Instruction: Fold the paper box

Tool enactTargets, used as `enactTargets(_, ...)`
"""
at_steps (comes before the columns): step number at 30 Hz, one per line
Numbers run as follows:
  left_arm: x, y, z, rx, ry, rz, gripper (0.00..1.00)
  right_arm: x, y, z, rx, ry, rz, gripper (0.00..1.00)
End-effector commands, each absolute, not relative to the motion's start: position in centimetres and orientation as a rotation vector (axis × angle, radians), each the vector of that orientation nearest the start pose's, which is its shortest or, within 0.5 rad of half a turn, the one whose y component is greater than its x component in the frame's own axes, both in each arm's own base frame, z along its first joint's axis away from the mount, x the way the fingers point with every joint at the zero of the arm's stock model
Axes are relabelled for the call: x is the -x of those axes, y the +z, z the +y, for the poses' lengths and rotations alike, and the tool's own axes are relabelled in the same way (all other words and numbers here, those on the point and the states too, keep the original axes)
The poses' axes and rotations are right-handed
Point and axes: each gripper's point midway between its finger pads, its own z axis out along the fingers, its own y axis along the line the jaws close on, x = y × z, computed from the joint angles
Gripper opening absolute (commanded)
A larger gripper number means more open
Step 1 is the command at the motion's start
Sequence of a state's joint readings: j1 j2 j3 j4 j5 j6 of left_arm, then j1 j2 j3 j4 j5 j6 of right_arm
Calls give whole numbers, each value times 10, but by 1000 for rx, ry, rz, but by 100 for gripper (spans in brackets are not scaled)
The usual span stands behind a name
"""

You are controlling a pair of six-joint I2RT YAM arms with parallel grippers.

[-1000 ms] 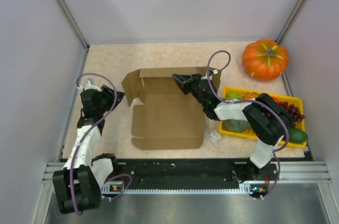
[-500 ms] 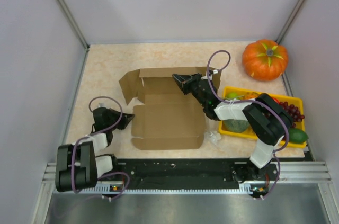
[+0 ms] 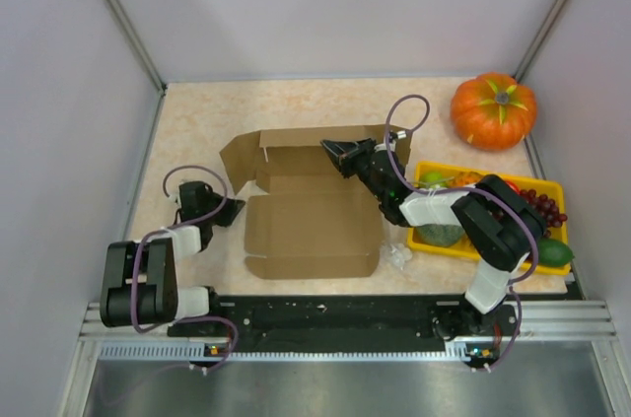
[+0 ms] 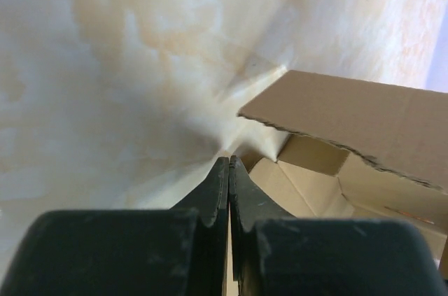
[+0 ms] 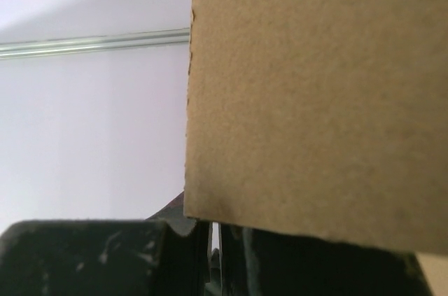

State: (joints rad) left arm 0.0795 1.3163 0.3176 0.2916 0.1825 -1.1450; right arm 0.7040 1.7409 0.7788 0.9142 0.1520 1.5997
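paper box (image 3: 311,225), long axis left-right

A robotics lab test cell: plain white walls (image 3: 345,3) on 3 sides, an aluminium rail (image 3: 582,316) at 6 o'clock, a pumpkin (image 3: 493,111) at 2 o'clock.

paper box (image 3: 311,225) flat, rear flap raised | right claw (image 3: 332,152) at rear flap | left claw (image 3: 235,208) beside left edge
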Motion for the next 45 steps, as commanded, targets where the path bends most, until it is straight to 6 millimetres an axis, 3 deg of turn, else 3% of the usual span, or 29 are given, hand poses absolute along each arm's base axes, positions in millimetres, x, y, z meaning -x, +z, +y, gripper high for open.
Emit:
enactTargets(1,-336,60,-57,1080,-853,1988,0,-374,212,340,-879,1604,1612,0)
enactTargets(3,-324,59,-52,1066,-818,1966,0,-375,211,341,-880,1603,1616,0)
enactTargets(5,-312,68,-36,1054,-725,1893,12,-375,211,342,-874,1604,1618,0)
enactTargets(6,-310,88,-30,993,-687,1837,27,-375,211,342,-872,1601,1620,0)
enactTargets(7,-306,90,-24,986,-636,1837,37,-375,211,342,-867,1601,1622,0)
enactTargets(9,-305,116,-16,884,-571,1789,52,-376,211,343,-866,1609,1619,0)
enactTargets(10,-309,133,-12,853,-545,1767,70,-376,210,343,-869,1610,1620,0)
enactTargets(12,-311,142,-8,778,-476,1795,88,-376,212,343,-866,1612,1616,0)
enactTargets(13,-319,159,-8,729,-471,1779,94,-375,212,343,-868,1614,1618,0)
enactTargets(14,-324,163,-13,673,-478,1804,94,-376,212,343,-868,1615,1614,0)
enactTargets(15,-329,150,-15,616,-440,1886,94,-376,212,343,-868,1615,1614,0)
enactTargets(16,-340,165,-18,556,-440,1885,92,-375,213,344,-868,1616,1613,0)
enactTargets(18,-350,154,-28,437,-409,1964,86,-376,213,343,-868,1616,1610,0)
enactTargets(20,-359,160,-32,374,-390,1957,79,-376,214,344,-868,1620,1609,0)
enactTargets(25,-379,154,-48,330,-398,2015,64,-376,217,344,-876,1632,1601,0)
enactTargets(29,-380,139,-52,369,-385,2052,64,-376,218,343,-869,1622,1605,0)
enactTargets(32,-382,126,-50,392,-369,2103,42,-375,217,344,-863,1621,1608,0)
enactTargets(33,-390,132,-53,399,-387,2104,31,-375,215,343,-864,1615,1612,0)
enactTargets(36,-384,136,-76,405,-529,2170,22,-376,214,342,-867,1609,1612,0)
enactTargets(37,-383,139,-78,412,-550,2166,15,-375,213,343,-868,1610,1617,0)
enactTargets(41,-379,151,-85,462,-616,2169,6,-374,213,343,-866,1609,1619,0)
enactTargets(45,-372,146,-93,520,-678,2192,0,-373,210,342,-874,1590,1627,0)
